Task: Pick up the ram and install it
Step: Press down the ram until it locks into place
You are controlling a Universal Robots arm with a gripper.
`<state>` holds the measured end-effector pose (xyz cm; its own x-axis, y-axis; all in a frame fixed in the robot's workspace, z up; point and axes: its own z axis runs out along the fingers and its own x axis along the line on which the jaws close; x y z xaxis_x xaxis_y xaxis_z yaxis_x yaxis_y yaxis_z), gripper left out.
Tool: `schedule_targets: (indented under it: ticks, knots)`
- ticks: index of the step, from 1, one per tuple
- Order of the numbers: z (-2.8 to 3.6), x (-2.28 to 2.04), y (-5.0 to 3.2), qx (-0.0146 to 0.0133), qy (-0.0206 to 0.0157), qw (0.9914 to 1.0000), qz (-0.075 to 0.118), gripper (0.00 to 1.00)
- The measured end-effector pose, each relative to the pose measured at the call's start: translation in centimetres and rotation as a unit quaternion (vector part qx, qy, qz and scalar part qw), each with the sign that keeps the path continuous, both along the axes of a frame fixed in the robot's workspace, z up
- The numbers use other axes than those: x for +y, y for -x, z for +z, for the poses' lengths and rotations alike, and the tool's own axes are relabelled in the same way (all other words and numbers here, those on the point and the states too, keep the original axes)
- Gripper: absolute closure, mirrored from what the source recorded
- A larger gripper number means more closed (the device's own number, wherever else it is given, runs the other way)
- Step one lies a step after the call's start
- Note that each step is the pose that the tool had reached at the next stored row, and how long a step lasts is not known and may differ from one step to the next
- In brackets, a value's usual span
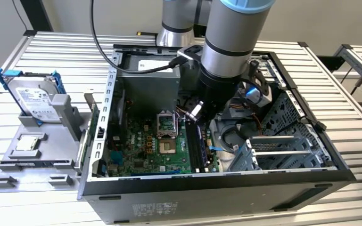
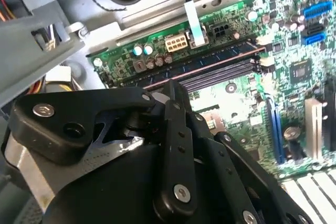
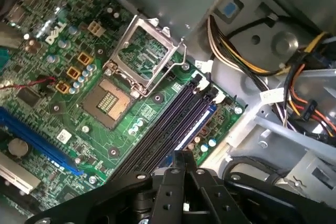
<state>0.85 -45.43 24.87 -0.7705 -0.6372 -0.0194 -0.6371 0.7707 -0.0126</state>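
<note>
Ram point(image 2: 210, 62) lies along one of the long memory slots point(image 3: 173, 129) on the green motherboard point(image 1: 149, 150). It is a dark blue-black stick standing on edge among the parallel dark slots, and it also shows in the first wrist view point(image 3: 197, 124) and the exterior view point(image 1: 198, 143). The gripper point(image 3: 184, 155) hangs just above those slots. In both wrist views its black fingers point(image 2: 176, 108) come together at the tips with nothing between them, and whether the tips touch the stick cannot be told. In the exterior view the gripper point(image 1: 197, 115) reaches down from the grey arm point(image 1: 231, 42) into the open computer case point(image 1: 218, 188). Beside the slots sits the processor socket point(image 3: 107, 100), with its metal frame point(image 3: 149, 53) tilted up. Bundles of yellow, orange and black cables point(image 3: 294, 77) run along the case wall near the slot ends. Outside the case, at the exterior view's left, a grey tray point(image 1: 17, 176) on the slatted table point(image 1: 55, 52) carries the silver hard drive point(image 1: 36, 99) with blue brackets, and a small square processor chip point(image 1: 28, 142).
</note>
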Motion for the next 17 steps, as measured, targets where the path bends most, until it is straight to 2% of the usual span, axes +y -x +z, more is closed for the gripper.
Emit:
schedule_targets:
  ticks: [3,7,9,11,12,15,17]
  knots:
    - [0.0,0.0,0.0,0.0,0.0,0.99964,0.027,1.0]
    - [-0.01,0.0,0.0,0.0,-0.0001,0.998,0.063,1.0]
    - [-0.02,0.0,0.0,0.0,-0.0001,0.99671,0.081,1.0]
    - [-0.01,-0.01,0.0,0.0,-0.0009,0.99505,0.099,1.0]
    - [-0.02,-0.01,0.0,-0.0002,-0.003,0.99433,0.106,1.0]
    - [-0.03,0.0,0.0,-0.0014,-0.0146,0.9921,0.125,1.0]
    - [-0.04,0.01,0.0,-0.0013,-0.0149,0.98992,0.141,1.0]
